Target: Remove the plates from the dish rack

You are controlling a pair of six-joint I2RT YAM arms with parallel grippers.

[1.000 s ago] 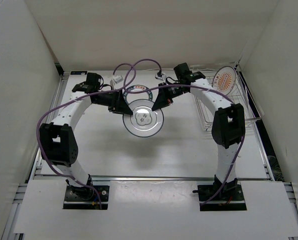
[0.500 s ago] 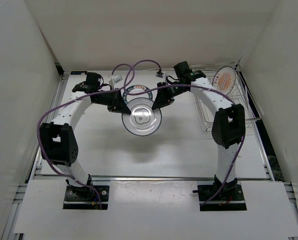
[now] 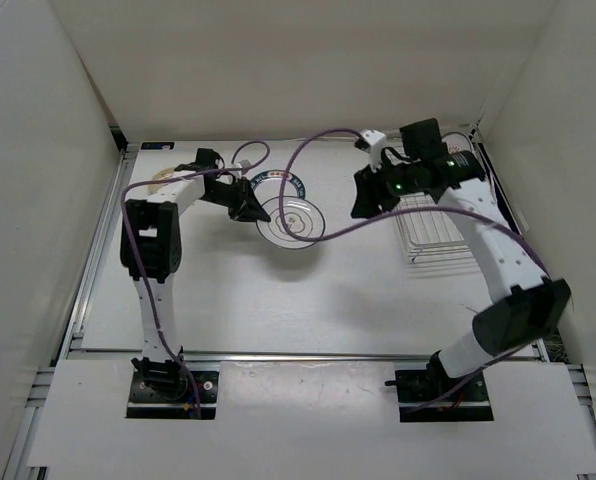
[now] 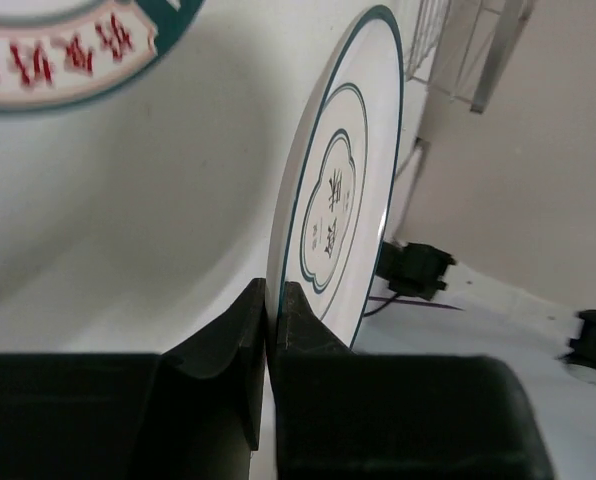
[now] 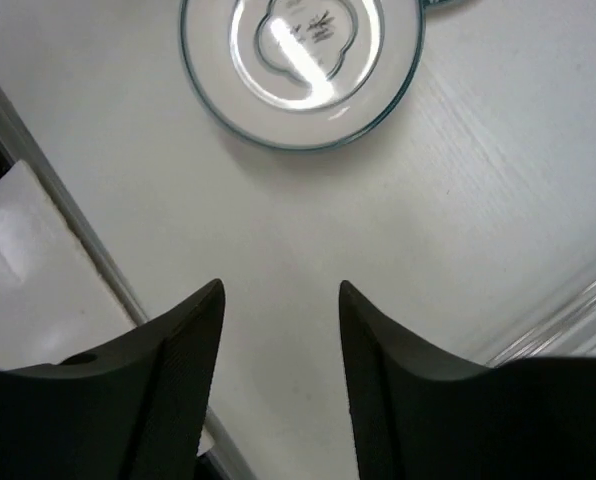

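My left gripper (image 3: 252, 207) is shut on the left rim of a white plate with thin teal rim lines and a cloud-shaped centre motif (image 3: 292, 216), held about level, low over the table. In the left wrist view the jaws (image 4: 273, 293) pinch that plate's edge (image 4: 343, 190). The white plate with the dark lettered rim (image 3: 283, 181) lies just behind it. The tan plate (image 3: 161, 179) peeks out behind the left arm. My right gripper (image 3: 364, 199) is open and empty between the held plate and the dish rack (image 3: 440, 222). The orange-red plate is partly hidden.
White walls close in the table at the back and on both sides. Purple cables (image 3: 308, 160) loop over the plates. In the right wrist view the open gripper (image 5: 278, 290) hangs over bare table, the held plate (image 5: 301, 60) is ahead, and a rack wire (image 5: 568, 320) is at the lower right.
My right gripper has let go of the teal-rimmed plate and pulled back to the right, towards the rack. The left arm has folded in and now holds the plate. The orange-red plate is now partly hidden.
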